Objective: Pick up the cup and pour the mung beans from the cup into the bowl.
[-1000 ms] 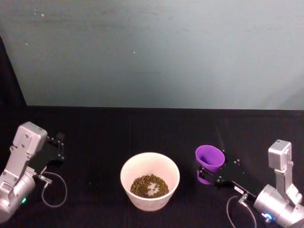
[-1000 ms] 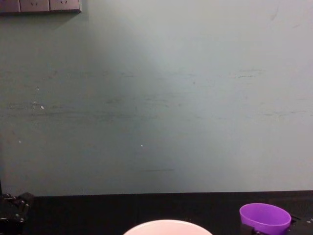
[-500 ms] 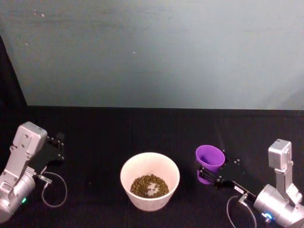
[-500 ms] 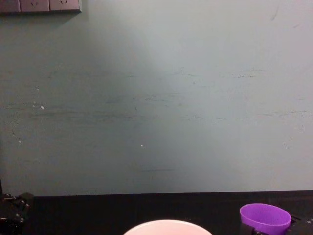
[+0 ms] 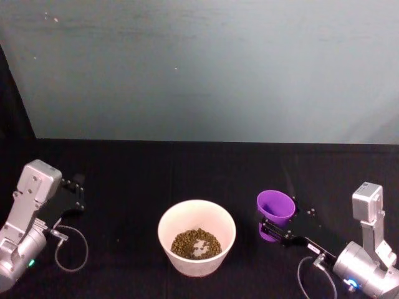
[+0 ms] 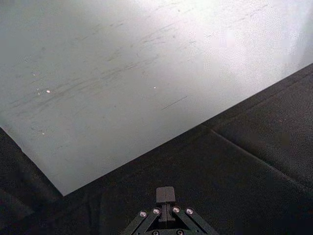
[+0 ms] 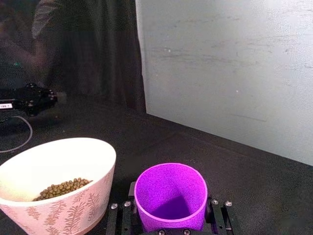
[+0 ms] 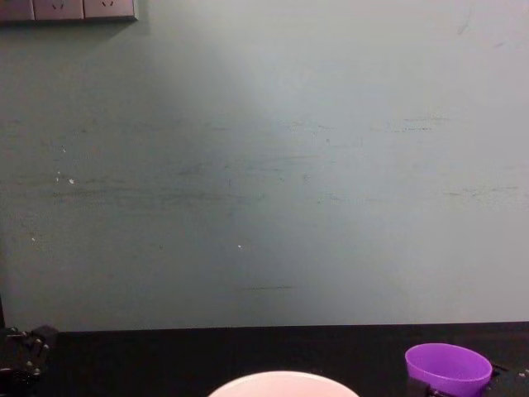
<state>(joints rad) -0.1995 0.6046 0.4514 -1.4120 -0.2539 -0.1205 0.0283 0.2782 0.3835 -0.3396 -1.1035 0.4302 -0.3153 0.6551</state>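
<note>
Gripping the cup (image 5: 275, 212), the right gripper (image 5: 272, 228) is sitting at the bowl's (image 5: 196, 210) three o'clock. Mung beans (image 5: 196, 243) are lying in the bowl. Left gripper (image 5: 76, 193) is idling at nine o'clock, pinched closed.

The cup (image 7: 170, 196) looks like smooth, faintly glossy purple plastic, the bowl (image 7: 73, 210) smooth and matt with a printed leaf pattern outside, the tablecloth (image 5: 187, 168) matt black fabric, the wall (image 8: 264, 165) scuffed, dull grey.
</note>
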